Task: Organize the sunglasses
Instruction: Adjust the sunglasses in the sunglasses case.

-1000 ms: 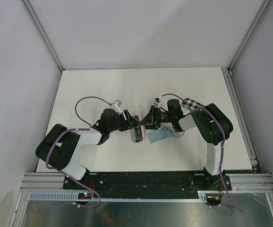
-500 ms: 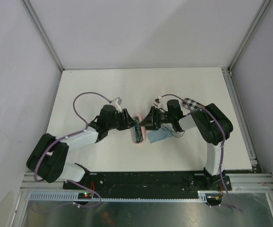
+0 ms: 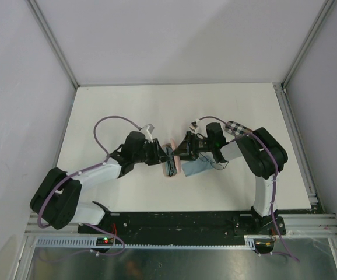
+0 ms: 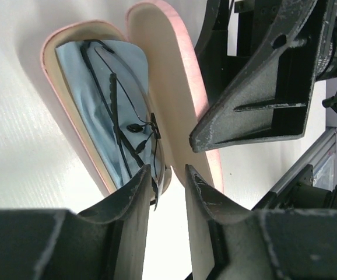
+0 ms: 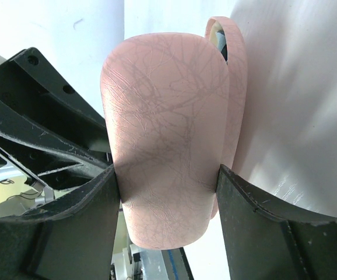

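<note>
Change on the left: your left gripper (image 4: 167, 171) has narrowed to a slim gap over the open pink glasses case (image 4: 157, 70), with its arm stretched further in over the bench (image 4: 17, 151). Whether it pinches the case yet, I cannot tell. Inside, the wire sunglasses (image 4: 119, 111) lie on a blue cloth (image 4: 78, 81). Beyond, your right gripper (image 5: 167, 175) clamps the raised lid by both sides. That pair looks stowed, so shutting the lid seems next
</note>
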### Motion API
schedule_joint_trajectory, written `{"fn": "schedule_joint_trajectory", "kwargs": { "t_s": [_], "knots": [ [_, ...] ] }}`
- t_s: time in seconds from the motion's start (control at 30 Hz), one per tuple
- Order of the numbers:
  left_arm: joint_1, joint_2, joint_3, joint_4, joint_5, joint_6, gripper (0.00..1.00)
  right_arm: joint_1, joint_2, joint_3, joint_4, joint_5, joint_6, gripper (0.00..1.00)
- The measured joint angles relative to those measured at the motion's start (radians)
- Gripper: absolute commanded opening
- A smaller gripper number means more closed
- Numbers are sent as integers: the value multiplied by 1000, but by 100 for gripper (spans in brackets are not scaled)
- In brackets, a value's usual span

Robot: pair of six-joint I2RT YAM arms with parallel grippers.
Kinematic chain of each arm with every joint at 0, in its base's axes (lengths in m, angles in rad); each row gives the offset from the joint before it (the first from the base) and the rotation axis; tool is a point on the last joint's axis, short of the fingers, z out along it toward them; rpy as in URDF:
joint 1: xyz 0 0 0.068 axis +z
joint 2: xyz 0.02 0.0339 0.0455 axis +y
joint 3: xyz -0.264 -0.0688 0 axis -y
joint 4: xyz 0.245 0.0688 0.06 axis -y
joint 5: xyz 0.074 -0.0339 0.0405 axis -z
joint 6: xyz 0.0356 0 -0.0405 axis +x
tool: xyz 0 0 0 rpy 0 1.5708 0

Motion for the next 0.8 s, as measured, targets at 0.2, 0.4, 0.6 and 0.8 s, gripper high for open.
{"fn": "schedule_joint_trajectory", "kwargs": {
  "t_s": [0.2,0.4,0.6,0.8],
  "knots": [
    [-13,-6,-2,-5,17,0,33,2,0,0,0,4,0,45],
    [-21,-1,-2,-6,17,1,30,3,0,0,0,7,0,45],
    [-31,34,-2,-10,11,2,28,3,0,0,-1,7,0,45],
    [-40,74,-2,-8,11,8,2,5,0,0,-1,7,0,45]
  ]
}}
